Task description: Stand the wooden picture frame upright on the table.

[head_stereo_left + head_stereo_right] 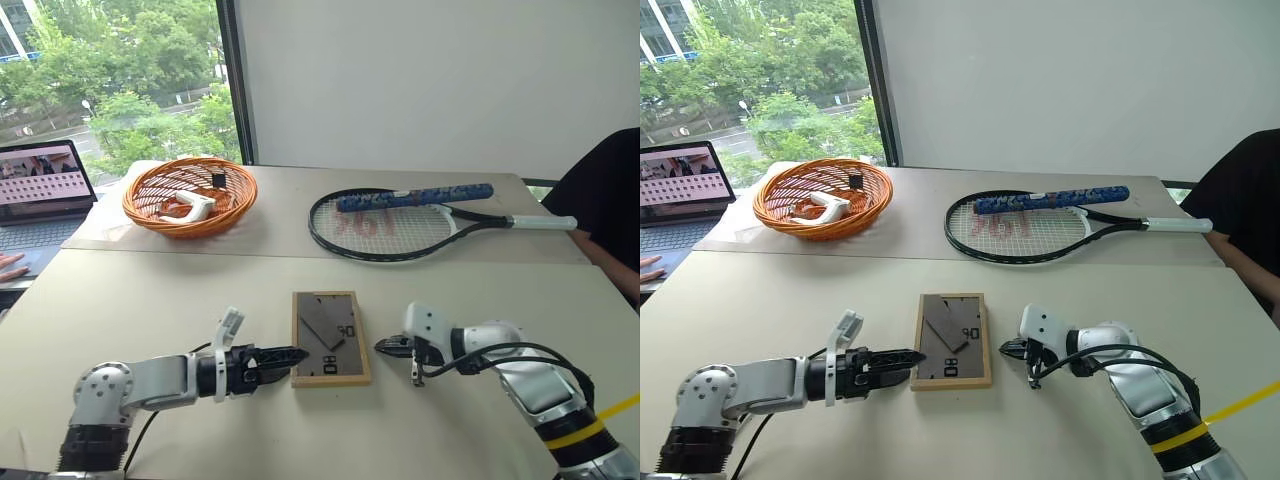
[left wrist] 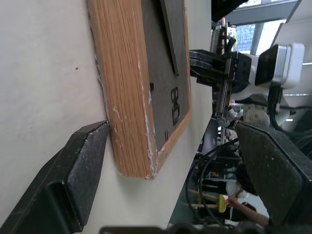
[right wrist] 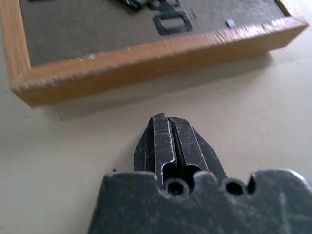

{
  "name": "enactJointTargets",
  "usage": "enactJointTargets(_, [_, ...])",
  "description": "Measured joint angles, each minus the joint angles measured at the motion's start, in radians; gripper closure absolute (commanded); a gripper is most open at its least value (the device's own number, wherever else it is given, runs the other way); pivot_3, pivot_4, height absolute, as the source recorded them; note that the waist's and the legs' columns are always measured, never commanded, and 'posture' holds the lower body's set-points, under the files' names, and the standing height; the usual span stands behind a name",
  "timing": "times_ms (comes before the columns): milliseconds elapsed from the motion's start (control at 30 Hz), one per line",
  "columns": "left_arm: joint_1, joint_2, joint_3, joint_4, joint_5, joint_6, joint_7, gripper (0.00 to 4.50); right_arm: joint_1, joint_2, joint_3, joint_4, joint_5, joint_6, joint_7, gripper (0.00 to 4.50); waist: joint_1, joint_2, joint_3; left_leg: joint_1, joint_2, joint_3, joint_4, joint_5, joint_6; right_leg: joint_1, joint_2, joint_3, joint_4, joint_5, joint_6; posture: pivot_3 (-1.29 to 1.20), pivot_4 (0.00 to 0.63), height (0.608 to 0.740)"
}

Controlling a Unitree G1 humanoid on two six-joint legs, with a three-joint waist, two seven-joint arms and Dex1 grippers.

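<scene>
Beige and seamed, the table [image 1: 150, 300] stretches wide beneath a window, with a tennis racket [image 1: 400, 225] and an orange basket [image 1: 190, 195] well back. Near its front edge the wooden picture frame [image 1: 331, 338] lies flat, dark back and stand upward, between both arms. To stand it well, one finger should slip under the near edge and tip the frame up onto its stand. At that edge, the left gripper [image 1: 285, 356] gapes wide, one finger [image 2: 78, 161] seemingly touching a corner, gripping nothing. Just beside the frame's opposite edge, the right gripper [image 1: 385, 346] is pinched closed and empty.
</scene>
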Motion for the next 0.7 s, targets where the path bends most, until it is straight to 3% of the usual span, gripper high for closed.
enactJointTargets(233, [-0.015,-0.066,-0.059,0.001,-0.037,-0.103,0.087,0.03,0.001,0.05,0.013,0.005,-0.034,-0.001,-0.019,4.5,0.004,0.0,-0.008,0.002,0.0,0.0,0.001,0.001,-0.001,0.0,0.0,0.0,0.0,0.001,0.001,0.0,0.15,0.692])
enactJointTargets(333, [-0.009,-0.085,-0.054,0.001,-0.035,-0.121,0.099,0.77,0.004,0.062,0.013,0.005,-0.035,0.0,-0.024,4.5,0.003,0.0,-0.008,0.002,0.0,0.0,0.001,0.001,-0.002,0.0,0.0,0.0,0.0,0.001,0.001,0.0,0.15,0.692])
enactJointTargets(567, [0.006,-0.082,-0.065,-0.011,-0.034,-0.131,0.093,3.31,0.003,0.079,0.014,0.001,-0.042,0.004,-0.026,4.5,-0.004,-0.001,-0.009,0.002,0.0,0.0,-0.001,0.001,-0.002,0.0,0.001,0.001,0.0,0.001,0.0,0.0,0.15,0.692])
enactJointTargets(700, [0.004,-0.062,-0.066,-0.01,-0.025,-0.118,0.062,3.33,-0.003,0.082,0.006,0.005,-0.038,0.012,-0.024,4.5,-0.006,-0.001,-0.009,0.002,0.0,0.0,-0.001,0.001,-0.002,-0.001,0.001,0.001,0.0,0.001,0.0,0.0,0.15,0.692])
